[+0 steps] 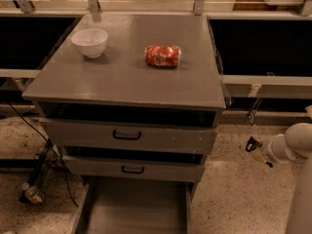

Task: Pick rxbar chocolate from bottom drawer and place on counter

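The bottom drawer [134,209] stands pulled out at the foot of the grey cabinet, and the part of its plain grey floor that shows is bare. The rxbar chocolate is in my gripper's jaws. The counter [127,77] is the cabinet's flat grey top. My gripper [254,148] hangs at the end of the white arm, to the right of the cabinet over the speckled floor, level with the middle drawer and holding the rxbar chocolate.
On the counter a white bowl [90,42] sits at the back left and a red soda can [163,55] lies near the middle. Two shut grey drawers with black handles [126,135] sit above the bottom one. Cables and a small bottle [32,194] lie on the floor at left.
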`<state>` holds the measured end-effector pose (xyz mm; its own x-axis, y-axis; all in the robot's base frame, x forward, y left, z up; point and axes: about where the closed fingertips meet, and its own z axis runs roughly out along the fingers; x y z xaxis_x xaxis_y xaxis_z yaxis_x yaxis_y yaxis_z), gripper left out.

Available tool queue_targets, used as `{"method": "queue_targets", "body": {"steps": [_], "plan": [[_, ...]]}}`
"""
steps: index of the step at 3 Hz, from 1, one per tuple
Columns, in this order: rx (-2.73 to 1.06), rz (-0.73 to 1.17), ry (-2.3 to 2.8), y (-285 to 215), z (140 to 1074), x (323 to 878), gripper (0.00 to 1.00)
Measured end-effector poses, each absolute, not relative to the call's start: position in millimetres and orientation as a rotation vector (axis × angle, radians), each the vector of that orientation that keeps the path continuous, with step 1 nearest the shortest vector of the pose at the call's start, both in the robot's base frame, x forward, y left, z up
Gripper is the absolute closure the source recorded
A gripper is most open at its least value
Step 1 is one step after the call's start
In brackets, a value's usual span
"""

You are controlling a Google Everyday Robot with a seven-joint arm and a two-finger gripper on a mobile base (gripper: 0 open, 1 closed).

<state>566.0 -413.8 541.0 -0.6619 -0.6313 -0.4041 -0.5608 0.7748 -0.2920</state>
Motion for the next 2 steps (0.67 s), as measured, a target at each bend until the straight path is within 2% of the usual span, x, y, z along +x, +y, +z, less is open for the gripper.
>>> {"method": "queue_targets", "body": {"steps": [1, 2], "plan": [[-0.843, -0.008, 2.459, -436, 532, 556, 1.00], [-0.835, 0.028, 2.439, -443, 551, 567, 1.00]]}}
